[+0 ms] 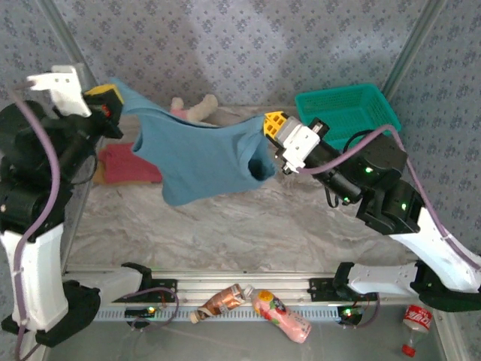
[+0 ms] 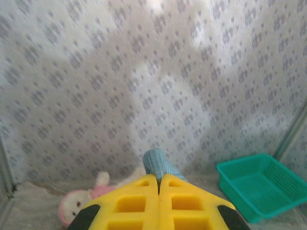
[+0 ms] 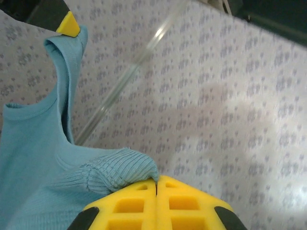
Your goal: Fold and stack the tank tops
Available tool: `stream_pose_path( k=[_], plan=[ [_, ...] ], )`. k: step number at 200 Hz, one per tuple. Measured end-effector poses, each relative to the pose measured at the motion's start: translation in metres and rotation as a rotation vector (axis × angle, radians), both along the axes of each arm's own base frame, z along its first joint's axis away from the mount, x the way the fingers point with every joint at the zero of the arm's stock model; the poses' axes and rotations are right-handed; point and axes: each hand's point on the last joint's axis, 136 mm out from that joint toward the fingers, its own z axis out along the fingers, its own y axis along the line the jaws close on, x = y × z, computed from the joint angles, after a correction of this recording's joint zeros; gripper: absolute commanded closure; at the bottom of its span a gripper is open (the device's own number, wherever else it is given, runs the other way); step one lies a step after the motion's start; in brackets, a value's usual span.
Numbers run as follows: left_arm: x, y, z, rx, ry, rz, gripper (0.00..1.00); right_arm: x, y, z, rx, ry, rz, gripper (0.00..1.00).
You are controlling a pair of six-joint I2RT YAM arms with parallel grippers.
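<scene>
At the left, our left gripper [image 1: 113, 101] is raised above the table [image 1: 248, 226]. Its yellow fingers are pressed together on one shoulder strap of the blue top [image 1: 203, 158]. In the left wrist view the ribbed strap end pokes out past the closed tips. Below it the red top [image 1: 124, 165] lies bunched on the table, just beside the left arm. We judge that it is waiting its turn.

The blue top hangs in the air between the two arms, stretched from strap to strap. Its hem droops toward the table, and we cannot tell whether it touches. We think we hold it by the shoulders to pull it flat and square, so that it can be laid down smooth for folding. Behind it the doll [image 1: 192, 109] lies by the back wall, out of the way.

To the right, our right gripper [image 1: 272, 124] is likewise clamped tight on the other strap. In the right wrist view the knit edge is pinched between the tips. The basket [image 1: 353, 113] stands at the back right, near the right arm and apart from the cloth.

Along the near edge, outside the work area, lie a brown bottle [image 1: 224, 299] and a pink bottle [image 1: 284, 316], touching. A red-capped bottle [image 1: 415, 320] lies far right. Their labels are too small for us to read. We see no writing on the tops or the basket.
</scene>
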Motion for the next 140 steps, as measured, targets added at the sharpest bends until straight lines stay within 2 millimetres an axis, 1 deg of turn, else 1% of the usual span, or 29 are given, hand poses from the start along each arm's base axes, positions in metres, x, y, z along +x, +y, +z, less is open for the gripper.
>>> stream_pose_path(
  k=[15, 30, 41, 49, 61, 64, 68, 80, 86, 89, 92, 97, 98, 103, 104, 105, 108, 111, 115, 118, 119, 121, 123, 124, 130, 131, 132, 136, 140],
  plan=[
    [-0.011, 0.008, 0.017, 0.011, -0.057, 0.025, 1.0, -0.002, -0.001, 0.008, -0.018, -0.044, -0.012, 1.0],
    [-0.011, 0.009, 0.026, 0.02, -0.086, 0.033, 1.0, 0.007, -0.004, 0.005, -0.057, -0.067, -0.056, 1.0],
    [0.001, 0.005, 0.022, 0.03, -0.074, 0.032, 1.0, 0.023, -0.01, -0.004, -0.083, -0.058, -0.102, 1.0],
    [0.016, -0.001, 0.014, 0.038, -0.055, 0.025, 1.0, 0.039, -0.017, -0.015, -0.105, -0.038, -0.149, 1.0],
    [0.048, -0.014, -0.009, 0.058, 0.006, 0.008, 1.0, 0.067, -0.032, -0.038, -0.133, 0.019, -0.222, 1.0],
    [0.06, -0.019, -0.019, 0.067, 0.033, 0.001, 1.0, 0.075, -0.036, -0.046, -0.137, 0.043, -0.244, 1.0],
    [0.071, -0.024, -0.028, 0.073, 0.054, -0.006, 1.0, 0.083, -0.04, -0.055, -0.147, 0.061, -0.26, 1.0],
    [0.114, -0.044, -0.071, 0.099, 0.155, -0.041, 1.0, 0.107, -0.054, -0.087, -0.156, 0.15, -0.307, 1.0],
    [0.131, -0.053, -0.089, 0.105, 0.194, -0.059, 1.0, 0.117, -0.06, -0.104, -0.158, 0.2, -0.325, 1.0],
    [0.141, -0.058, -0.102, 0.11, 0.22, -0.069, 1.0, 0.122, -0.063, -0.114, -0.16, 0.228, -0.328, 1.0],
    [0.155, -0.065, -0.119, 0.117, 0.256, -0.08, 1.0, 0.128, -0.066, -0.124, -0.156, 0.257, -0.338, 1.0],
    [0.169, -0.073, -0.14, 0.124, 0.3, -0.096, 1.0, 0.135, -0.071, -0.14, -0.157, 0.302, -0.345, 1.0],
    [0.174, -0.075, -0.149, 0.127, 0.318, -0.1, 1.0, 0.136, -0.072, -0.143, -0.156, 0.31, -0.347, 1.0],
    [0.188, -0.083, -0.173, 0.138, 0.367, -0.114, 1.0, 0.143, -0.077, -0.159, -0.153, 0.353, -0.356, 1.0],
    [0.19, -0.085, -0.177, 0.139, 0.376, -0.116, 1.0, 0.145, -0.079, -0.165, -0.152, 0.37, -0.359, 1.0],
    [0.194, -0.087, -0.186, 0.143, 0.393, -0.121, 1.0, 0.146, -0.08, -0.167, -0.151, 0.377, -0.361, 1.0],
    [0.201, -0.092, -0.199, 0.147, 0.419, -0.129, 1.0, 0.15, -0.083, -0.176, -0.148, 0.403, -0.366, 1.0],
    [0.21, -0.097, -0.219, 0.152, 0.458, -0.139, 1.0, 0.155, -0.086, -0.189, -0.145, 0.439, -0.373, 1.0],
    [0.217, -0.102, -0.235, 0.158, 0.491, -0.148, 1.0, 0.159, -0.089, -0.201, -0.139, 0.469, -0.376, 1.0],
    [0.224, -0.108, -0.254, 0.165, 0.527, -0.158, 1.0, 0.163, -0.091, -0.212, -0.138, 0.498, -0.382, 1.0],
    [0.225, -0.109, -0.258, 0.166, 0.535, -0.16, 1.0, 0.166, -0.093, -0.218, -0.137, 0.515, -0.386, 1.0],
    [0.228, -0.113, -0.268, 0.17, 0.552, -0.168, 1.0, 0.167, -0.094, -0.223, -0.135, 0.526, -0.389, 1.0],
    [0.23, -0.115, -0.274, 0.173, 0.564, -0.172, 1.0, 0.17, -0.095, -0.23, -0.134, 0.545, -0.391, 1.0],
    [0.233, -0.117, -0.282, 0.177, 0.579, -0.173, 1.0, 0.172, -0.096, -0.236, -0.134, 0.56, -0.395, 1.0],
    [0.241, -0.125, -0.306, 0.19, 0.62, -0.185, 1.0, 0.18, -0.1, -0.257, -0.132, 0.613, -0.408, 0.99],
    [0.242, -0.126, -0.31, 0.191, 0.624, -0.185, 1.0, 0.181, -0.101, -0.26, -0.133, 0.62, -0.409, 0.99],
    [0.245, -0.129, -0.317, 0.196, 0.637, -0.188, 1.0, 0.184, -0.102, -0.266, -0.133, 0.634, -0.414, 0.98],
    [0.249, -0.134, -0.331, 0.202, 0.658, -0.196, 1.0, 0.189, -0.104, -0.277, -0.128, 0.661, -0.423, 0.97],
    [0.254, -0.14, -0.349, 0.213, 0.688, -0.204, 0.99, 0.196, -0.106, -0.293, -0.128, 0.7, -0.436, 0.94]
  ],
)
